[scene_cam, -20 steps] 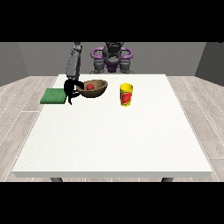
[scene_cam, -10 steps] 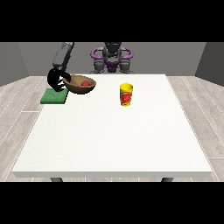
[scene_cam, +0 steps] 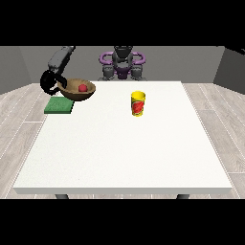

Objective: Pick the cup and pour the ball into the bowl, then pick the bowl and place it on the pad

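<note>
A brown bowl (scene_cam: 79, 92) with a red ball (scene_cam: 83, 88) inside hangs above the table's far left corner, tilted slightly. The hand at the view's left (scene_cam: 49, 81) is curled round the bowl's left rim and holds it up. Just below and left of the bowl lies the green pad (scene_cam: 58, 106) on the table; the bowl overlaps the pad's right edge in the picture. A yellow cup (scene_cam: 138, 103) with a red mark stands upright at the table's far middle. No hand shows at the view's right.
The white table (scene_cam: 124, 148) stretches wide toward the camera. The robot's torso (scene_cam: 122, 63) sits behind the far edge. The table's left edge runs close beside the pad.
The hand at the view's left has carried the bowl with the ball leftward and up, from beside the cup to over the pad's right edge. The cup has stayed put.
</note>
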`<state>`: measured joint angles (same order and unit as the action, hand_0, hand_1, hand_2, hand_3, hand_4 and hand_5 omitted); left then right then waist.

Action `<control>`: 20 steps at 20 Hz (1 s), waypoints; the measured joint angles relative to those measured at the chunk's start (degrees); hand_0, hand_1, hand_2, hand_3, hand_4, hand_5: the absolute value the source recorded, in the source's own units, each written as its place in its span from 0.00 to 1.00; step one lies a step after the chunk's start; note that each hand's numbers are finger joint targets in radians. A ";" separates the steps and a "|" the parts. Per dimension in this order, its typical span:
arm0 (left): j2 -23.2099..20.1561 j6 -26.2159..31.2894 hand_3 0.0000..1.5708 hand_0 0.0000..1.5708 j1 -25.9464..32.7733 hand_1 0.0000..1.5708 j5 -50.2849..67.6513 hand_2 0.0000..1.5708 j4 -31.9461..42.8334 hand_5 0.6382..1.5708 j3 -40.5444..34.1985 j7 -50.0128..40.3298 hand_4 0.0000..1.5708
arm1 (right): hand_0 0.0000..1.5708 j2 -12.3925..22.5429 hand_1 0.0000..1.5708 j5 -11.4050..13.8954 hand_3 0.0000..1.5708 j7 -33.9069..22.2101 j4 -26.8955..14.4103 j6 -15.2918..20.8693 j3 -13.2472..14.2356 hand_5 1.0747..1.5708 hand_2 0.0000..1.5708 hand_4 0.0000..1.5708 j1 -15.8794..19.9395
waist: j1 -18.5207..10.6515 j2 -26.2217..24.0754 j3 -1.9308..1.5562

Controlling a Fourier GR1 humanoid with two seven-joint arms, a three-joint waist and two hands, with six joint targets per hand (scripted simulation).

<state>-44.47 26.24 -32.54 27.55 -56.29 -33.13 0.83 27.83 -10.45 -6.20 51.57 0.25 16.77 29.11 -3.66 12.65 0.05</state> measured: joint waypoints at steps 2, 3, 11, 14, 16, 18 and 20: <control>-0.31 -0.23 0.00 0.00 0.70 0.00 -1.14 0.00 0.71 0.99 -0.18 2.52 0.45 | 1.00 1.09 1.00 -0.27 0.91 0.40 -0.30 -0.83 0.56 1.00 1.00 0.63 0.95 | 0.50 1.13 -0.03; -0.34 -0.79 0.00 0.00 0.52 0.00 -1.42 0.00 0.47 0.99 -0.16 3.05 0.45 | 1.00 1.79 1.00 -0.80 0.87 1.18 -1.21 -1.69 1.30 1.00 1.00 0.63 1.47 | 0.76 2.01 -0.03; -0.78 -3.40 0.00 0.00 -0.37 0.00 0.71 0.00 -7.10 0.98 -1.65 3.74 0.43 | 1.00 9.69 1.00 -2.85 0.00 13.86 -13.35 -8.26 8.08 1.00 1.00 0.61 4.03 | -0.71 11.74 -0.20; -1.57 -3.44 0.00 0.00 0.63 0.00 2.66 0.00 -10.20 0.99 -2.99 2.36 0.44 | 1.00 12.46 1.00 -2.77 0.00 18.59 -17.71 -10.81 9.57 1.00 1.00 0.62 3.86 | -0.75 13.82 -0.25; -1.53 -3.76 0.00 0.00 1.77 0.00 3.75 0.00 -12.38 0.98 -3.54 1.18 0.44 | 1.00 13.87 1.00 -2.63 0.00 20.71 -20.40 -11.99 10.23 1.00 1.00 0.63 4.04 | -0.79 14.16 -0.24; -1.27 -4.96 0.00 0.00 2.35 0.00 4.55 0.00 -14.83 0.98 -4.01 0.19 0.44 | 1.00 15.47 1.00 -2.04 0.00 22.35 -22.37 -12.87 10.34 1.00 1.00 0.63 4.74 | -0.48 14.81 -0.24; -1.67 -5.06 0.00 0.00 2.80 0.00 5.75 0.00 -16.29 0.99 -4.53 -0.99 0.44 | 1.00 15.81 1.00 -1.73 0.00 23.15 -24.27 -13.11 10.38 1.00 1.00 0.62 5.56 | -0.88 14.94 -0.20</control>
<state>-46.14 21.18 -29.74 33.30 -72.58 -37.66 -0.16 43.64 -12.18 16.95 27.30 -12.86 27.15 34.66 -4.54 27.59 -0.16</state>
